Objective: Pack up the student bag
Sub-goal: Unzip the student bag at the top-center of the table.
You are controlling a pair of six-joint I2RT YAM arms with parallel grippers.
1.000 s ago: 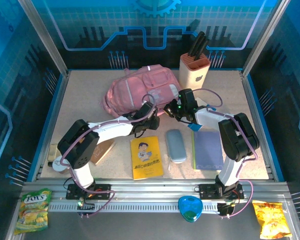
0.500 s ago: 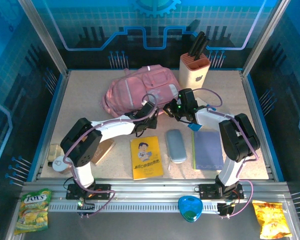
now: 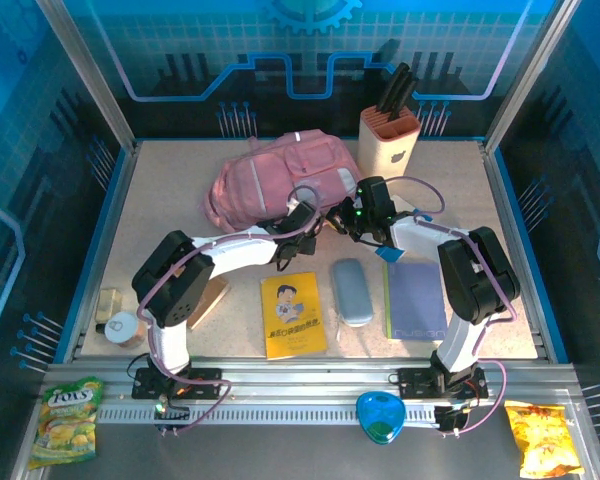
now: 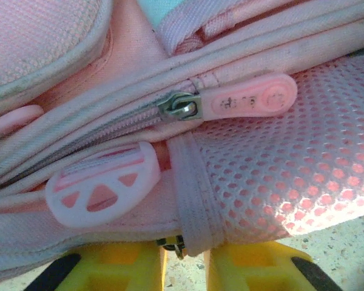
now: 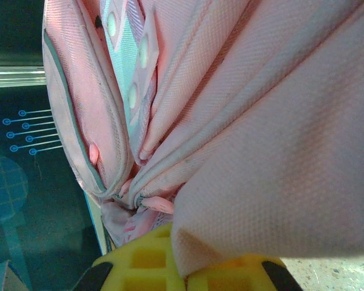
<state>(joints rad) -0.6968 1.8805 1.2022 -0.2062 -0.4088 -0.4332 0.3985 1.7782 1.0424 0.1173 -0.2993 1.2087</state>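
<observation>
Pink backpack [image 3: 270,180] sits at the back of the beige surface [image 3: 170,230], blue walls [image 3: 40,150] all around. The right fingers [image 5: 145,264] pinch its fabric. The left fingers [image 4: 118,270] straddle a seam [image 4: 191,194], can't tell if they're gripping tbh.

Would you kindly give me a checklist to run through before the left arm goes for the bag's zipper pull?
1. Zipper pull visible and unobstructed: ok.
2. Left gripper on the pull: not ok, its fingers sit below it.
3. Student bag unzipped: not ok, the visible teeth look closed.
4. Right gripper holding bag fabric: ok, fabric is pinched between its fingers.
5. Yellow booklet and grey case lying ready: ok.
</observation>
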